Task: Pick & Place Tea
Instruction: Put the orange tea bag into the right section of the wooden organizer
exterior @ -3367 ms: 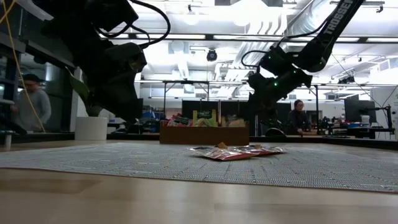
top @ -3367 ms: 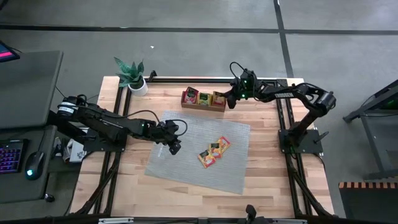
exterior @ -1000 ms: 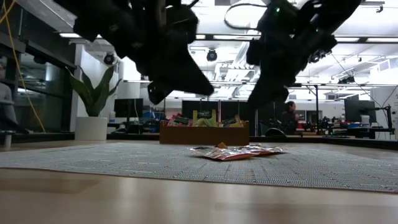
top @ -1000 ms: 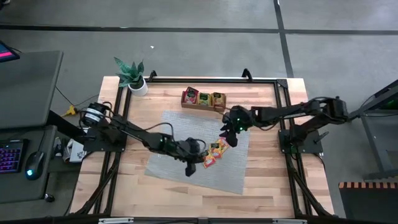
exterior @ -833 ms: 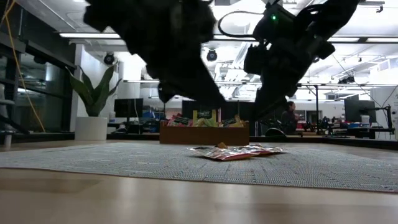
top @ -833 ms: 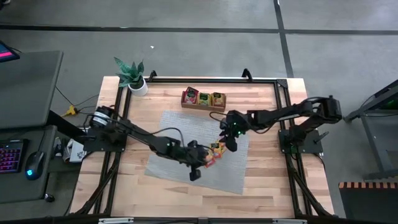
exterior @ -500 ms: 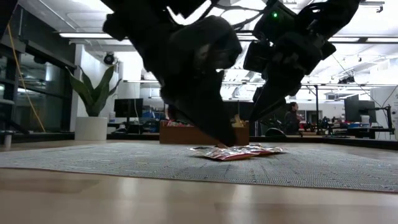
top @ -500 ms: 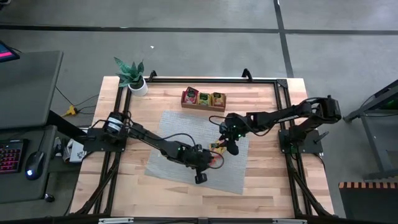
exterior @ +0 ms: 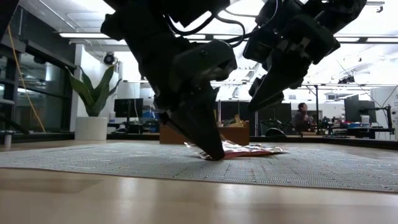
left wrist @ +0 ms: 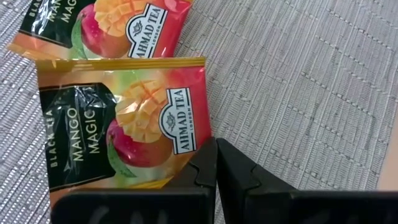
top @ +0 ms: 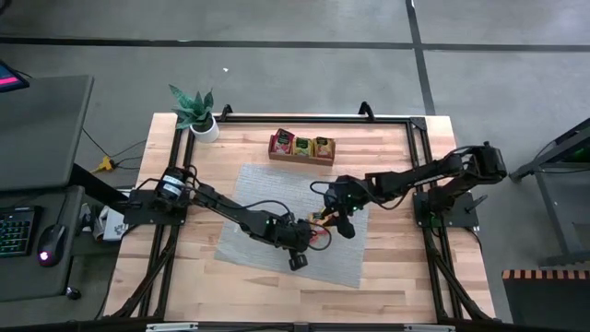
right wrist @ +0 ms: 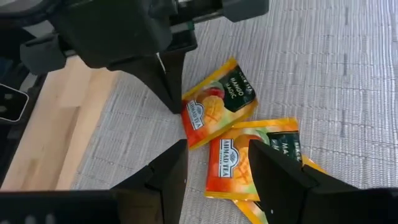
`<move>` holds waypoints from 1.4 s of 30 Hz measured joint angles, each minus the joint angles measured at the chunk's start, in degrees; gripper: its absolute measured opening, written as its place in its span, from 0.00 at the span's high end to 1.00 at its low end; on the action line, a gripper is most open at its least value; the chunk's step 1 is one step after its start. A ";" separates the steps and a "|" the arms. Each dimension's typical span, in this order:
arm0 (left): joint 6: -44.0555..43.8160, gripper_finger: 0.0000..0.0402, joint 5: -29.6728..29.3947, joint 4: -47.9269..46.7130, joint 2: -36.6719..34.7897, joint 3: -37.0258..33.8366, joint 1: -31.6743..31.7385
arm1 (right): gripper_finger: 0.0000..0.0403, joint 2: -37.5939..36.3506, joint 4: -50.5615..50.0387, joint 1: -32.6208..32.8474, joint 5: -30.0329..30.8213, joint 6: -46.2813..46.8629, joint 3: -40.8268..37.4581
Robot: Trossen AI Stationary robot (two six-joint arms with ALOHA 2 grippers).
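Sachets of mango tea (top: 322,228) are lying in a small pile on the grey woven mat (top: 258,198), and I am seeing the left tool (left wrist: 216,163) with its tip down on the mat, fingers pressed together at the corner of the nearest mango sachet (left wrist: 121,121); whether it is pinching that corner I cannot tell. The right tool (right wrist: 216,163) is hovering just above the same pile with its fingers spread. More sachets are sitting in the wooden tray (top: 301,156) at the far side of the surface (top: 387,267).
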 joint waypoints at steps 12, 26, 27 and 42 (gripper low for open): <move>-1.50 1.00 0.62 -0.74 1.16 0.07 -0.02 | 0.59 8.51 9.87 -0.31 -0.25 10.28 0.04; -1.53 1.00 0.34 -0.83 1.29 -0.04 0.00 | 0.59 15.73 19.94 -1.02 -2.76 15.23 0.02; -1.53 1.00 0.34 -0.83 1.29 -0.04 0.00 | 0.59 16.13 20.82 -1.21 -2.87 15.41 0.02; -1.53 1.00 0.32 -0.70 1.29 -0.13 0.02 | 0.59 17.77 24.74 -1.80 -3.27 15.45 1.00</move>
